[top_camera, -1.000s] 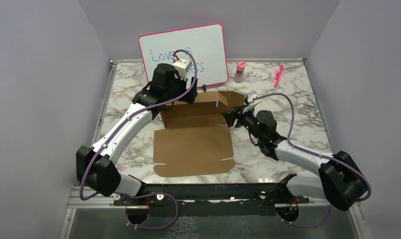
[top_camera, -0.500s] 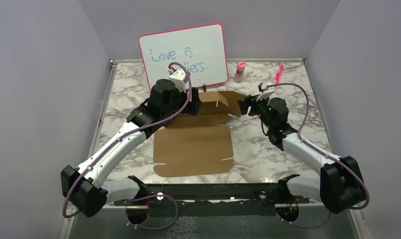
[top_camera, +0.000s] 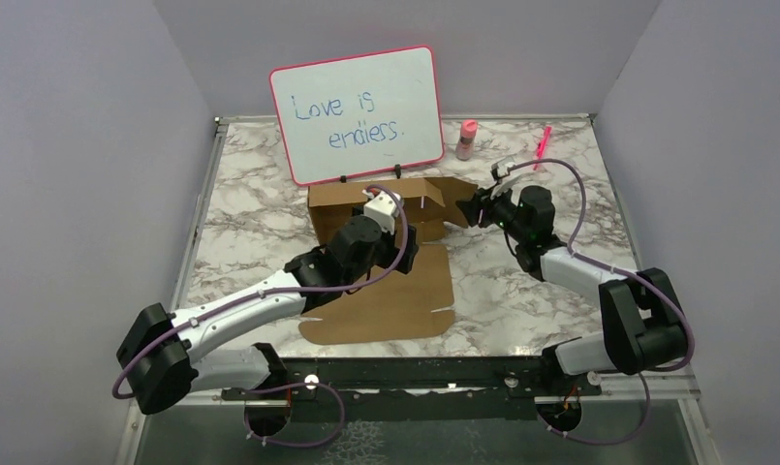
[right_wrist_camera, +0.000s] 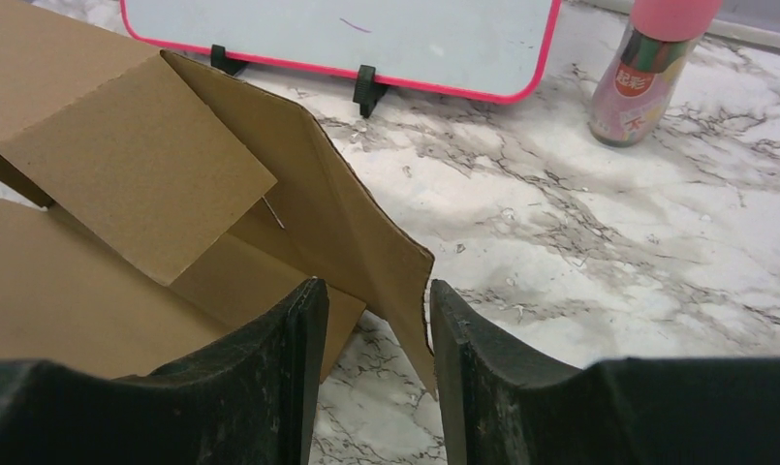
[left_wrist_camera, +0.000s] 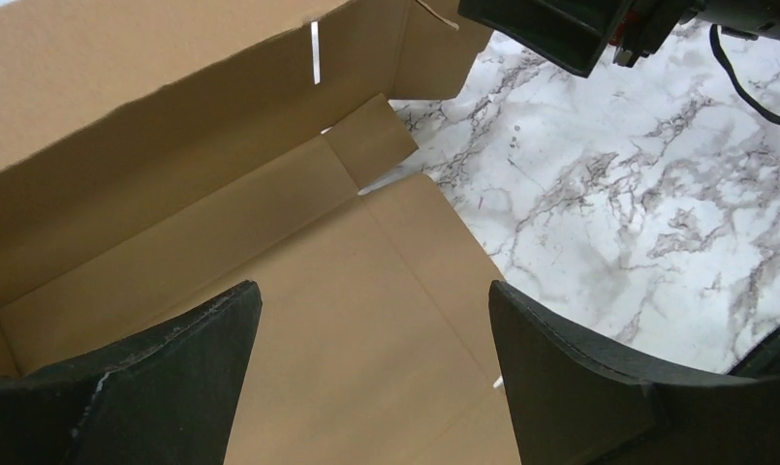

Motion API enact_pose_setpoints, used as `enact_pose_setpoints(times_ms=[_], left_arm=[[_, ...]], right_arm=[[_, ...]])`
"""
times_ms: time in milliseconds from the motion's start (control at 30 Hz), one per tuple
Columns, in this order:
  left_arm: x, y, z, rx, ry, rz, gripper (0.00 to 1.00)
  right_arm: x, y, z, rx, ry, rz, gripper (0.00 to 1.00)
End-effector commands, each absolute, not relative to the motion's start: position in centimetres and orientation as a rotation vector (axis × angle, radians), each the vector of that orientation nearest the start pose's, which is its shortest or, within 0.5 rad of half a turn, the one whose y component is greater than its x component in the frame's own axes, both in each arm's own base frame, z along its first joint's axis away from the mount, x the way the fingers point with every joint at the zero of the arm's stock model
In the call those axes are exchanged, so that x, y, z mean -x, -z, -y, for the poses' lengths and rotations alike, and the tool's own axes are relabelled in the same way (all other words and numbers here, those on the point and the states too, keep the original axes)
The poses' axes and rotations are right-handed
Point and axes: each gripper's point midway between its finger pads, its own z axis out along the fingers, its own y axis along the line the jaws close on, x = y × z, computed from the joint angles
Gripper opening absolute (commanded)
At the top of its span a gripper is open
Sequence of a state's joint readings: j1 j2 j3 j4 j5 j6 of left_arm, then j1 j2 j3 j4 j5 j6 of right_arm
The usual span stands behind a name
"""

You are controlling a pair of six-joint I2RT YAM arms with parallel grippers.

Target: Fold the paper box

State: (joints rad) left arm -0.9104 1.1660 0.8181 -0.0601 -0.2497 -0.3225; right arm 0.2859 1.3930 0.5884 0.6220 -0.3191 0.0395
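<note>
The paper box (top_camera: 381, 291) is brown cardboard, partly folded. Its back wall (top_camera: 366, 199) stands upright and its front panel lies flat on the table. My left gripper (top_camera: 405, 254) is open wide and empty, hovering over the flat panel (left_wrist_camera: 366, 291) and facing the back wall (left_wrist_camera: 172, 174). My right gripper (top_camera: 470, 208) is at the box's right end. In the right wrist view its fingers (right_wrist_camera: 373, 286) stand a narrow gap apart, with the lower corner of the raised right side flap (right_wrist_camera: 366, 232) between them, beside the right finger. A smaller tab (right_wrist_camera: 124, 145) folds inward.
A pink-framed whiteboard (top_camera: 358, 111) stands just behind the box. A pink-capped bottle (top_camera: 466, 139) and a pink marker (top_camera: 542, 145) are at the back right. The right gripper (left_wrist_camera: 560, 29) shows at the top of the left wrist view. Grey walls enclose the marble table (top_camera: 560, 291).
My left arm has pulled back from the back wall to over the flat panel, uncovering the whiteboard. My right gripper moved to the right side flap and stays there.
</note>
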Motion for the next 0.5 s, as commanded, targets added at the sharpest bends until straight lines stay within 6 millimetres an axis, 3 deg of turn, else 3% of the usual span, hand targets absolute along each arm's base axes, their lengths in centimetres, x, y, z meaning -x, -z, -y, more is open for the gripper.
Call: enact_pose_setpoints(times_ms=[0, 233, 467], left_arm=[[-27.0, -20.0, 28.7, -0.33, 0.543, -1.823, 0.88], [-28.1, -15.9, 29.9, -0.375, 0.453, -1.822, 0.88], [-29.6, -13.5, 30.7, -0.373, 0.388, -1.774, 0.9]], right_arm=[[-38.8, -17.0, -18.1, 0.519, -0.543, -1.617, 0.45], [-38.2, -16.5, -18.0, 0.58, -0.512, -1.59, 0.17], [-37.5, -16.9, -17.8, 0.604, -0.493, -1.553, 0.05]])
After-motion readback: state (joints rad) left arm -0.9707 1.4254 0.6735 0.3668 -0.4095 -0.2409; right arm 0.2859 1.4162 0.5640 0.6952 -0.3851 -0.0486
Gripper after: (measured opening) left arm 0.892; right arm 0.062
